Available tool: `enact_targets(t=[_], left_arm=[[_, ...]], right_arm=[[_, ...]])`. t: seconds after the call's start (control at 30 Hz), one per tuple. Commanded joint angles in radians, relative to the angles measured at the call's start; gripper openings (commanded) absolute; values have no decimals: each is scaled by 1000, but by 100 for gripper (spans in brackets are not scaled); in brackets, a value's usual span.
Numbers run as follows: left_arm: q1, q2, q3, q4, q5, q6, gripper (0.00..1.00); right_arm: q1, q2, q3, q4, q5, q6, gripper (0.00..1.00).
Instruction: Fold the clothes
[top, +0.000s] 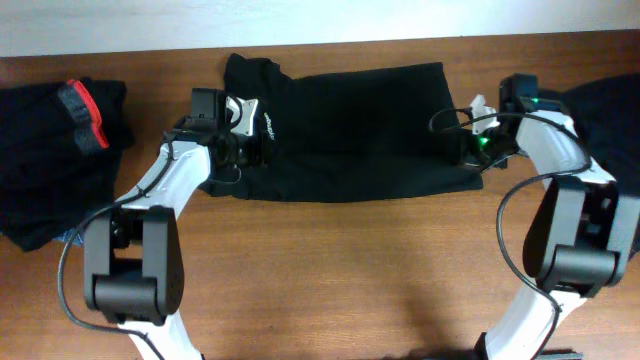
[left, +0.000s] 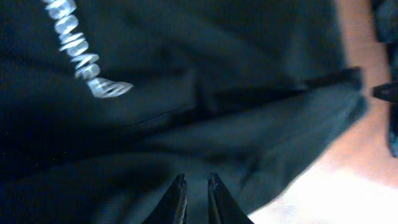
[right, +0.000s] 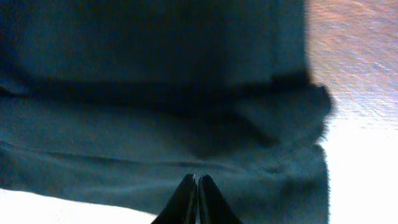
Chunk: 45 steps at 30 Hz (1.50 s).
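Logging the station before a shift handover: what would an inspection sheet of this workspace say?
Surface: wooden table.
Job's things: black shirt spread mid-table; dark pile with red band at left; dark garment at right edge.
Clutter: nothing seen.
Grippers: left gripper nearly closed at shirt's left end, grip unclear; right gripper shut at its right hem.
Cables: black cable looping along each arm.
Surroundings: pale wall behind table.

Left claw (left: 196, 180) is above black shirt (left: 249, 118); white logo (left: 84, 56) at upper left.
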Motion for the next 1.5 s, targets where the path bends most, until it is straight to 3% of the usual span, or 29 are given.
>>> enact_targets(t=[0.0, 0.2, 0.5, 0.73, 0.87, 0.93, 1.07, 1.47], left_arm=[[29, 51, 6, -18, -79, 20, 13], [85, 74, 6, -87, -249, 20, 13], [164, 88, -5, -124, -336, 24, 14], [166, 152, -14, -135, -412, 24, 32], [171, 161, -13, -165, -492, 24, 35], [181, 161, -13, -189, -538, 24, 45], [208, 161, -13, -225, -564, 24, 51], [221, 161, -13, -319, -533, 24, 53]], right_arm=[[17, 62, -10, 18, -4, -19, 8], [16, 163, -10, 32, 42, -16, 8], [16, 203, -10, 25, 82, -16, 5], [16, 203, -10, 20, 85, -16, 5], [16, 203, -10, 18, 85, -16, 5], [16, 203, -10, 18, 85, -16, 4], [16, 203, -10, 18, 85, -17, 5], [16, 203, -10, -51, 85, -17, 5]])
